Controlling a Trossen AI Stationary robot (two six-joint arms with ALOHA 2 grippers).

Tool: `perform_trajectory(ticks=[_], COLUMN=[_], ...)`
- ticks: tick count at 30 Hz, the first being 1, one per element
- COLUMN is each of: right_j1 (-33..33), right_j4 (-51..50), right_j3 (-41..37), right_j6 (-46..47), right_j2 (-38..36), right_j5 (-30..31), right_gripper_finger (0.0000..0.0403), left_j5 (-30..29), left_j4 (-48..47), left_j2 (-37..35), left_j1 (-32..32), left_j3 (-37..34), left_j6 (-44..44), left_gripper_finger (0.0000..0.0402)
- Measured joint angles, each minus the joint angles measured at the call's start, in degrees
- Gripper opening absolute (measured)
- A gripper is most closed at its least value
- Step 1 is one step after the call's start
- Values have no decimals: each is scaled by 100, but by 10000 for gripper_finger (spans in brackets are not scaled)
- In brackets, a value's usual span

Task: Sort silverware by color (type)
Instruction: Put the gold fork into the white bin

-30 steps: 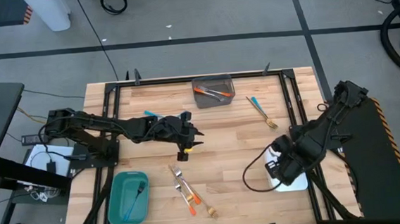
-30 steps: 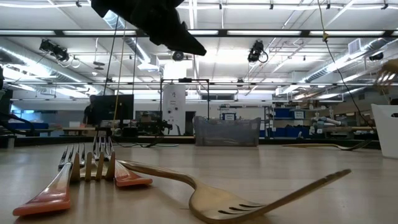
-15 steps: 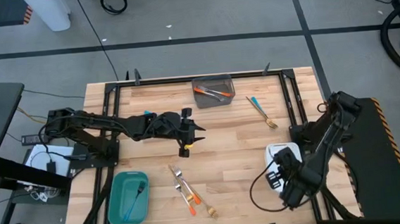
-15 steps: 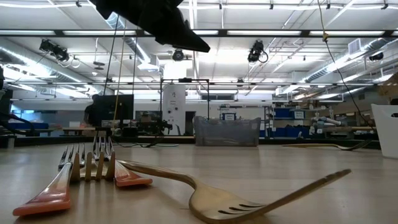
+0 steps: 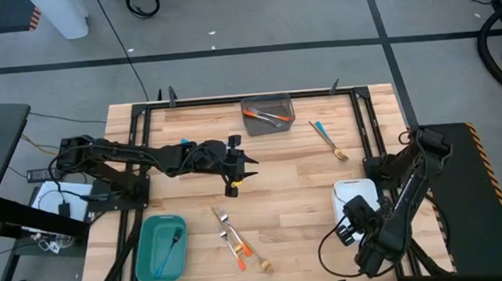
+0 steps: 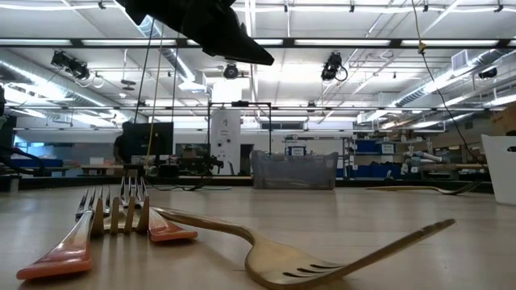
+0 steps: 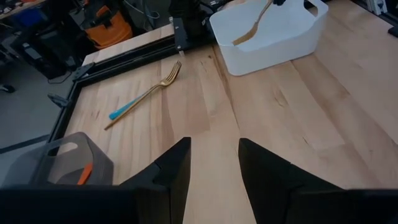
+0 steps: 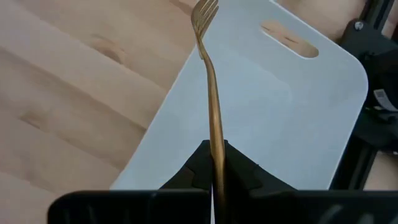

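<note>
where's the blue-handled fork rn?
High view: blue-handled fork lies on the table's far right part, between the grey bin and the right frame rail.

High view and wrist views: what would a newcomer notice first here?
First, the gold fork clamped upright in the right tool, held over the white bin at the table's right edge. Next, the left tool, open and empty, hovers mid-table, while a blue-handled fork lies with a gold one near the grey bin.

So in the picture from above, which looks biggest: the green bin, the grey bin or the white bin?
1. Green bin, clearly largest.
2. Grey bin and white bin: unsure, since the right arm hides part of the white bin.
</note>
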Motion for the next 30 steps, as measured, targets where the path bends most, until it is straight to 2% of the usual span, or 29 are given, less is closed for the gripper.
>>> perform_trajectory(ticks=[7, 11, 21, 30], right_j1=[163, 334, 394, 467], right_j4=[-80, -166, -289, 46], right_j3=[-15, -15, -86, -518], right_j6=[155, 442, 411, 241], right_j2=[218, 216, 214, 216], right_j5=[-262, -183, 194, 147], right_gripper_finger=[17, 17, 18, 18], left_j5=[2, 2, 2, 2], left_j4=[0, 0, -2, -9], left_j2=[0, 0, 0, 0], left_j1=[0, 0, 0, 0], left_j3=[-2, -2, -2, -2], left_j6=[-28, -29, -32, -35], left_gripper_finger=[142, 142, 142, 142])
